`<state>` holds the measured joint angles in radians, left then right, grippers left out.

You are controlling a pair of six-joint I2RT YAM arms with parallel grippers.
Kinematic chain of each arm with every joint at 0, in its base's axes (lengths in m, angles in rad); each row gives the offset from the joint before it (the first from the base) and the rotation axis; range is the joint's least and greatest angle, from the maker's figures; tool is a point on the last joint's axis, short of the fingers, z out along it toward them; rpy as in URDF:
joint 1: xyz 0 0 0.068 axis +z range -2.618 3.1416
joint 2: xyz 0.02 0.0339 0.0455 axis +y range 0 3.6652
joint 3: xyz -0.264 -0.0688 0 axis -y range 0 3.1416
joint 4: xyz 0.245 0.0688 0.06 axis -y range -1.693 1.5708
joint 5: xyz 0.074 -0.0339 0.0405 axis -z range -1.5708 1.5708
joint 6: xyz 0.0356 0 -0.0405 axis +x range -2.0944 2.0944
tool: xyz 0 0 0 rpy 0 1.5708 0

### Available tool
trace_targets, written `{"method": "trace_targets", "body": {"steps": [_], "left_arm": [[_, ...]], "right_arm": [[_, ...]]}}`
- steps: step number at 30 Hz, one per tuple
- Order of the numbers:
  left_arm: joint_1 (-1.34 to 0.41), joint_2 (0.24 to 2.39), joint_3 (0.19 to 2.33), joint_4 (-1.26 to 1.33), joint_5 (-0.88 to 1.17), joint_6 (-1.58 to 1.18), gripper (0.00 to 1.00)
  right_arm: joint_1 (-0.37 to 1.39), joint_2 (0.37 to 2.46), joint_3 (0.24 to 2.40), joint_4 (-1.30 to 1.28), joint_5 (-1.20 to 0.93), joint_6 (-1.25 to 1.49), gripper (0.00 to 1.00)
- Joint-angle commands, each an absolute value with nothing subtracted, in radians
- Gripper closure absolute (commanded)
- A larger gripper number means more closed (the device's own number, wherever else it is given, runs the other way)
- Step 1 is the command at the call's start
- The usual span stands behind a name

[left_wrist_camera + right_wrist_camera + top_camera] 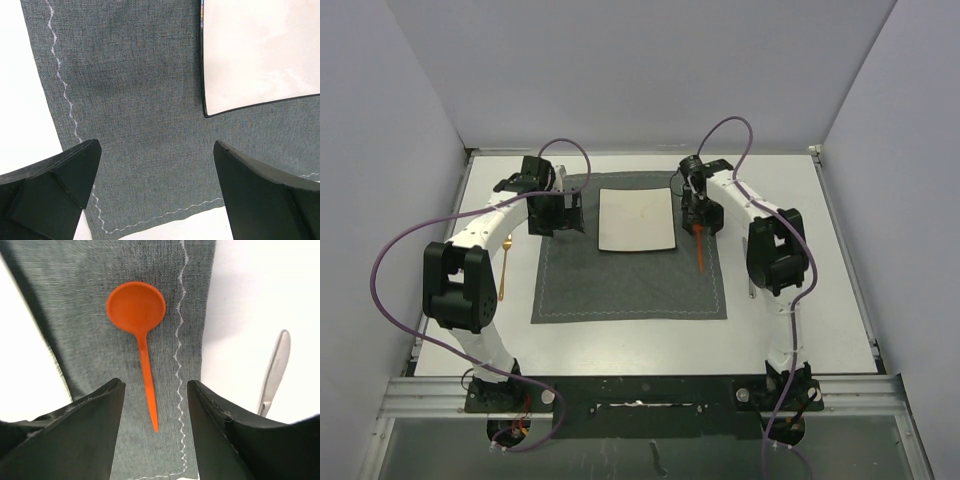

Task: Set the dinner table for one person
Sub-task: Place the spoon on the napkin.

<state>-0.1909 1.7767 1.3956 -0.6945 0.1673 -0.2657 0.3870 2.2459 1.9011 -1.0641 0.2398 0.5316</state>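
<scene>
The dinner table (620,335) is a wide white top with a dark grey stitched placemat (620,285) in its middle. A white square plate (636,220) lies on the far part of the mat. An orange spoon (136,307) lies flat on the mat's right strip, bowl away from the wrist camera. My right gripper (155,385) hovers over the spoon's handle, open, with neither finger touching it. My left gripper (156,147) hangs wide open over the mat's far left corner (130,75), beside the plate (260,50), holding nothing.
A thin gold utensil (506,265) lies on the bare table left of the mat. A silver utensil handle (274,371) lies on the table right of the mat. Grey walls close in the table on three sides.
</scene>
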Motion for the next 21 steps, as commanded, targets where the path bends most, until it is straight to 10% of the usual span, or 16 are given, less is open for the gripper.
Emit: {"method": "trace_targets", "body": {"steps": [1, 5, 10, 21], "left_arm": [[-0.193, 1.737, 1.411, -0.654, 0.164, -0.252, 0.02], [-0.195, 1.736, 1.409, -0.655, 0.164, -0.252, 0.02], [-0.194, 1.734, 1.408, -0.656, 0.162, -0.250, 0.02], [-0.194, 1.736, 1.409, -0.658, 0.163, -0.249, 0.02]], "right_arm": [[0.392, 2.060, 1.874, -0.970, 0.237, 0.543, 0.46], [0.390, 2.015, 1.846, -0.957, 0.251, 0.544, 0.52], [0.380, 2.026, 1.823, -0.970, 0.260, 0.547, 1.00], [0.335, 2.086, 1.736, -0.951, 0.249, 0.555, 1.00]]}}
